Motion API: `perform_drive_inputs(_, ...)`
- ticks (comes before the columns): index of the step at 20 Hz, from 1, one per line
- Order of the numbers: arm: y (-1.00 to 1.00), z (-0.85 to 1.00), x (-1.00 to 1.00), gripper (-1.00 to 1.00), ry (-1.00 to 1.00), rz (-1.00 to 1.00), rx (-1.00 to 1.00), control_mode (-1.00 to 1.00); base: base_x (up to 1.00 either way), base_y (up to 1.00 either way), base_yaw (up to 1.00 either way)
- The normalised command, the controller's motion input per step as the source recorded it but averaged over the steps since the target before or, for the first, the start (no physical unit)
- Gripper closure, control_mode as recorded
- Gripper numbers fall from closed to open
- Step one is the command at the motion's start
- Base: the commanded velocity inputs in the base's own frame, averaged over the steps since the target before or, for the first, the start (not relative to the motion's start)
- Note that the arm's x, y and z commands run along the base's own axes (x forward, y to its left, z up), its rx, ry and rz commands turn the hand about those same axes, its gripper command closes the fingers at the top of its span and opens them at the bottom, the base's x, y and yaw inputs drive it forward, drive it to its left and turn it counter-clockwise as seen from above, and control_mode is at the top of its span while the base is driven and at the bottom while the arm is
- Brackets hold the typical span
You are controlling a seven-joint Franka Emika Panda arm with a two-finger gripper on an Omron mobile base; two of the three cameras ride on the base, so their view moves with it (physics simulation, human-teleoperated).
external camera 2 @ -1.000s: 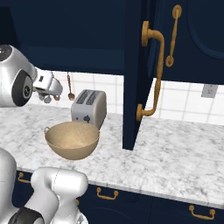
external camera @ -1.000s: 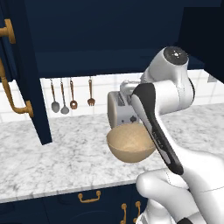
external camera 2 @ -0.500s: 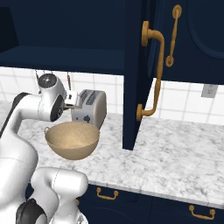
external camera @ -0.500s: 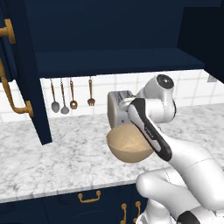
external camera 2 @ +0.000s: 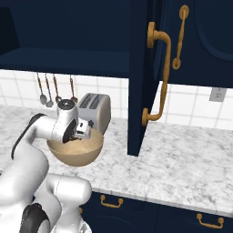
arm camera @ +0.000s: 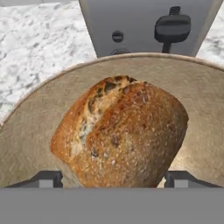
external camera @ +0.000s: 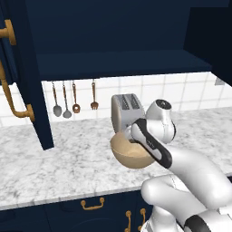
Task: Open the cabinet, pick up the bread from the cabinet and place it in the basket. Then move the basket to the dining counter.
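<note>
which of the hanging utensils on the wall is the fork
The fork is the rightmost utensil in the left base view, nearest the toaster; it ends in tines, the others in rounded bowls.

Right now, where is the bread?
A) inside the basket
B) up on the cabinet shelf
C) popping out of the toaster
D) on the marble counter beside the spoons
A: in the hand view the bread sits inside the basket, with the tan wall rising around it and the toaster behind.

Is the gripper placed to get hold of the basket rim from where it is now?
Probably not yet: the open gripper straddles the bread inside the basket, away from its rim.
</note>
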Motion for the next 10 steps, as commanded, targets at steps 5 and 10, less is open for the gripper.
perform_drive_inputs(5, 0.0, -0.96, 0.75, 1.0, 0.37, 0.0, 0.0, -1.0, 0.0, 0.0, 0.0)
perform_drive_inputs(10, 0.0, -0.34, 0.27, 1.0, 0.1, 0.0, 0.0, -1.0, 0.0, 0.0, 0.0)
